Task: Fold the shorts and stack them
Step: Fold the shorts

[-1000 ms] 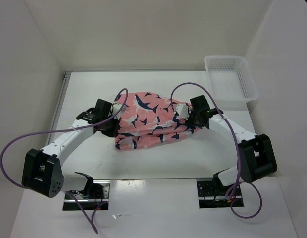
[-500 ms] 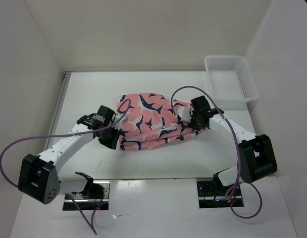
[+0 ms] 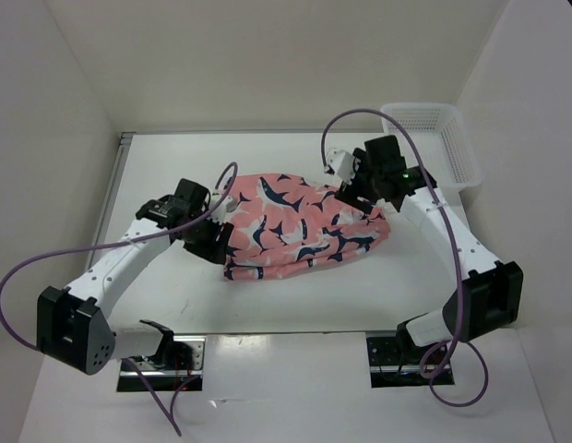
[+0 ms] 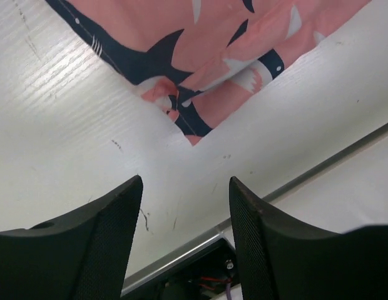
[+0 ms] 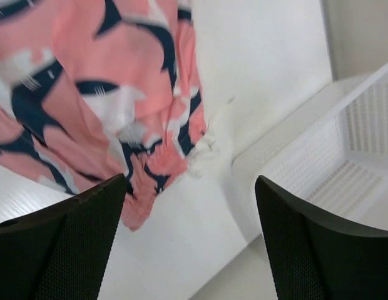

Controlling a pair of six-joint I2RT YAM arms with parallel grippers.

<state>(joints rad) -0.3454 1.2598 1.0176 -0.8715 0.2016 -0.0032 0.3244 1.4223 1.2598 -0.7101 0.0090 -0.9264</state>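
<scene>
The salmon-pink shorts (image 3: 300,226) with navy-and-white sharks lie in a folded, rumpled heap on the white table (image 3: 295,295). My left gripper (image 3: 215,242) is at their left edge, open, with nothing between its fingers. In the left wrist view only bare table lies between the jaws of that gripper (image 4: 186,182), and a corner of the shorts (image 4: 200,56) shows above them. My right gripper (image 3: 358,189) hangs over the shorts' back right edge, open and empty. In the right wrist view that gripper (image 5: 191,184) is wide apart above the table, the shorts (image 5: 106,81) at the upper left.
A white mesh basket (image 3: 434,148) stands at the table's back right corner, close behind the right gripper; its rim (image 5: 288,134) fills the right of the right wrist view. White walls enclose the table. The arm bases and purple cables sit at the near edge.
Both grippers have opened and let go of the shorts. The right arm has risen and swung back toward the basket. The shorts have settled, spreading rightward.
</scene>
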